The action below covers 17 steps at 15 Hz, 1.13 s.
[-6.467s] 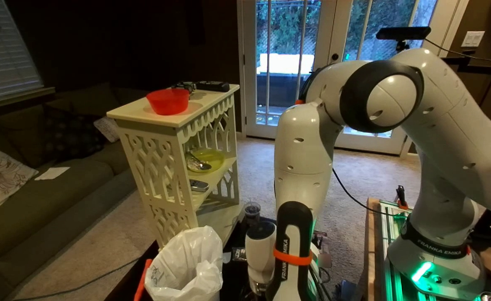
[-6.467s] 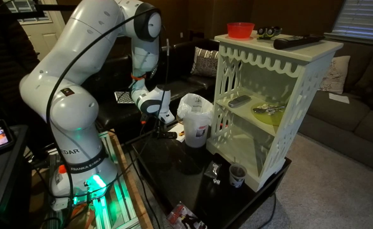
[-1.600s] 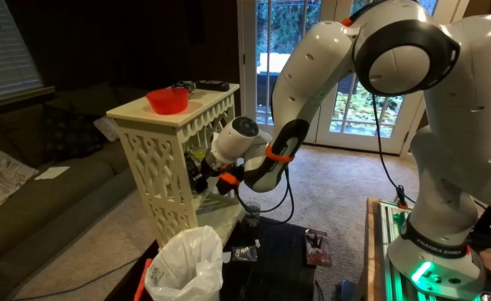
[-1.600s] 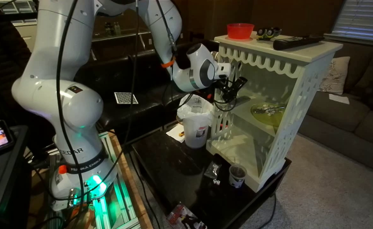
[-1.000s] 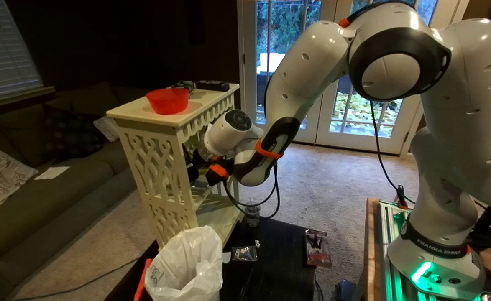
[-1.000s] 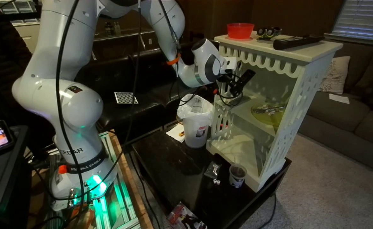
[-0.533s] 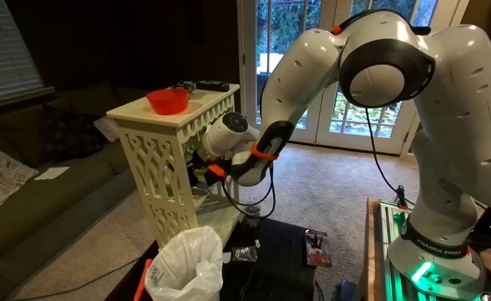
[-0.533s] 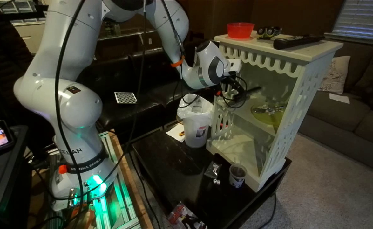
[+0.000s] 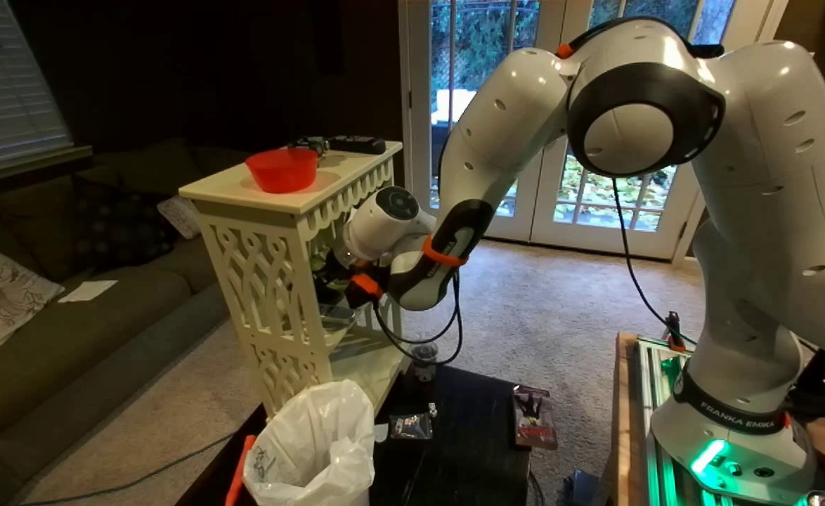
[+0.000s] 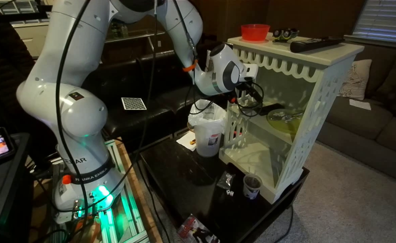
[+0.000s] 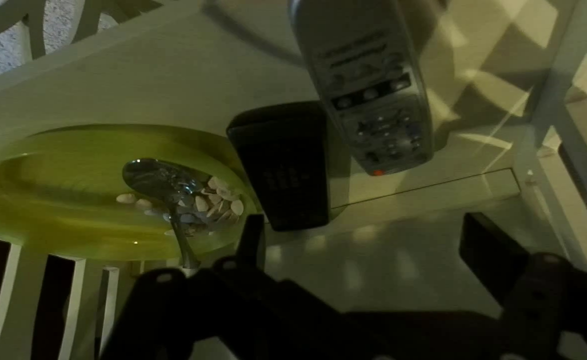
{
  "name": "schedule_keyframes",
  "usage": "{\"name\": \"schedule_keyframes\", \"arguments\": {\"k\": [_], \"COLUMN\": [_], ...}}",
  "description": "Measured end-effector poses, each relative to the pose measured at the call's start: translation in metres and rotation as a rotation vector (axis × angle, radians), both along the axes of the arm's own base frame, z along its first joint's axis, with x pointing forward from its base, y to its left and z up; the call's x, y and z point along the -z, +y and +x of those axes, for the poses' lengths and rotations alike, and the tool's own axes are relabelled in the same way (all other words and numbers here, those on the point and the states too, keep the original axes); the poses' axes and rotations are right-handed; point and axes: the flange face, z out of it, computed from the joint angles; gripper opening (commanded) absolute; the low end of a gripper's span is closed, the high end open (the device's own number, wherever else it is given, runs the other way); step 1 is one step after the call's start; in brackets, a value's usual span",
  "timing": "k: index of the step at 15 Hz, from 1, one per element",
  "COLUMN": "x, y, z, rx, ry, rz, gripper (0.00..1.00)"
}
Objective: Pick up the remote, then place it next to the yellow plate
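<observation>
Tool state: in the wrist view my black two-finger gripper (image 11: 368, 242) stands spread, its jaws wide apart, with a pale panel (image 11: 403, 260) showing through the gap. In both exterior views the white arm (image 9: 504, 140) holds the tool in the upper compartment of a cream-coloured shelving unit (image 10: 339, 53) with openwork sides.

Task item: an oblong black remote control (image 11: 283, 170) lies on the pale middle shelf (image 11: 173, 85) just beyond the fingertips, nearer the finger at wrist-view left. I cannot tell whether that finger touches it.

Reference item: a flat, round, yellow-green plate (image 11: 83, 155) sits outboard of the same finger, just beside the black remote control; I cannot confirm contact at the rim. The plate carries a shiny metal spoon (image 11: 146, 175) and small pale pieces (image 11: 223, 202).

Adjacent item: a rounded silver-grey remote control (image 11: 373, 90) lies ahead of the gap, on the black remote control's other side.

Above the tool, in an exterior view: a round red bowl (image 10: 255, 32) on the unit's top. Below the tool: a white bin (image 10: 208, 138) on a low dark table (image 10: 191, 189).
</observation>
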Motion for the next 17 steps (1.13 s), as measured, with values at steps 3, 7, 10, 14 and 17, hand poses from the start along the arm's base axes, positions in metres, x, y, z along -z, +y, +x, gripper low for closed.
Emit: {"name": "schedule_keyframes", "arguments": {"k": [3,7,10,14,17], "x": [-0.012,-0.025,-0.024,-0.014,-0.020], "y": [-0.004,-0.011,-0.003,-0.024,-0.042], "z": [-0.008,-0.055,-0.116,-0.186,-0.216], "rx": [-0.005,-0.103,-0.248,-0.157,-0.065], "ry": [-0.016,0.001,0.072,0.258,0.365], "rz": [0.038,0.107,0.120,0.046,-0.043], "gripper": [1.00,1.00,1.00,1.00,1.00]}}
